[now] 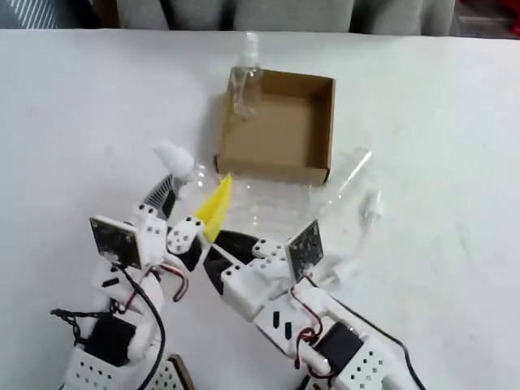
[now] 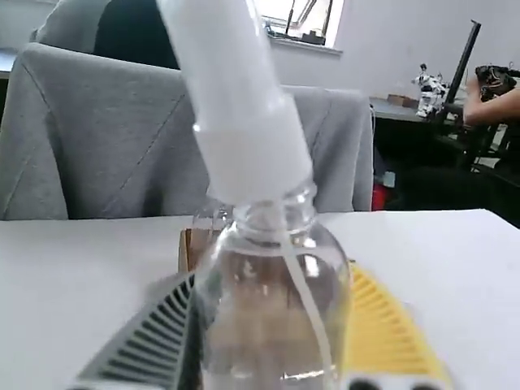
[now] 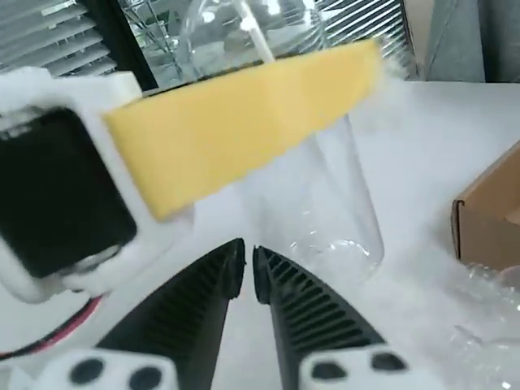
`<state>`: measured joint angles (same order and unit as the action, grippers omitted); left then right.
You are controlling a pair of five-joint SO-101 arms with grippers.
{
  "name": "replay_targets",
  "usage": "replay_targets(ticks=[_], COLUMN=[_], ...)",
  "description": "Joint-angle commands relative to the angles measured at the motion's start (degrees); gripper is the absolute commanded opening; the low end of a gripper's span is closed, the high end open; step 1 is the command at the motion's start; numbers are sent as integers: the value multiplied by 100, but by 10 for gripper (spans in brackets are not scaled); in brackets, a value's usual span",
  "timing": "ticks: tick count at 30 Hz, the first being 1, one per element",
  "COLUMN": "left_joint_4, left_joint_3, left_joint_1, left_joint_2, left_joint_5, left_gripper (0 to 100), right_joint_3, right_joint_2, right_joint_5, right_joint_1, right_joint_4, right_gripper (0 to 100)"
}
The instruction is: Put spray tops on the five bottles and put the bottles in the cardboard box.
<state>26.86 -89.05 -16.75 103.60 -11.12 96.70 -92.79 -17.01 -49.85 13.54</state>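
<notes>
The white table (image 1: 439, 122) spans the high view, with the open cardboard box (image 1: 276, 126) at upper centre. The standing bottle (image 1: 244, 77), already capped, is at the box's upper-left corner; whether it is inside or just outside is hard to tell.

Lower left, the left gripper (image 1: 191, 193) clamps the held bottle (image 2: 272, 301) between a dark finger and a yellow finger (image 3: 244, 122). The left wrist view shows its white spray top (image 2: 244, 106) seated on the neck, though the top's upper end is cut off.

The right wrist view shows the right gripper (image 3: 248, 264) just beside that bottle, its black fingers nearly touching and holding nothing.

Loose bottles (image 1: 280, 203) lie below the box, too transparent to count. Loose spray tops (image 1: 372, 203) lie to their right.
</notes>
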Motion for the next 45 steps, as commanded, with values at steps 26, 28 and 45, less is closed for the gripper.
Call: replay_targets(ticks=[26,28,45], left_joint_4=[1670,1793,114], left_joint_3=[1125,1125,1644], left_joint_1=[-523,-541,259], left_joint_2=[57,57,-2492], left_joint_5=[510,510,1064], left_gripper=[22,22,22], right_joint_3=[35,35,-35], right_joint_2=[-4,-4,-488], right_joint_5=[-9,-9,-9], right_joint_1=[303,312,646], right_joint_4=[-303,-303,910], right_gripper=[17,17,17])
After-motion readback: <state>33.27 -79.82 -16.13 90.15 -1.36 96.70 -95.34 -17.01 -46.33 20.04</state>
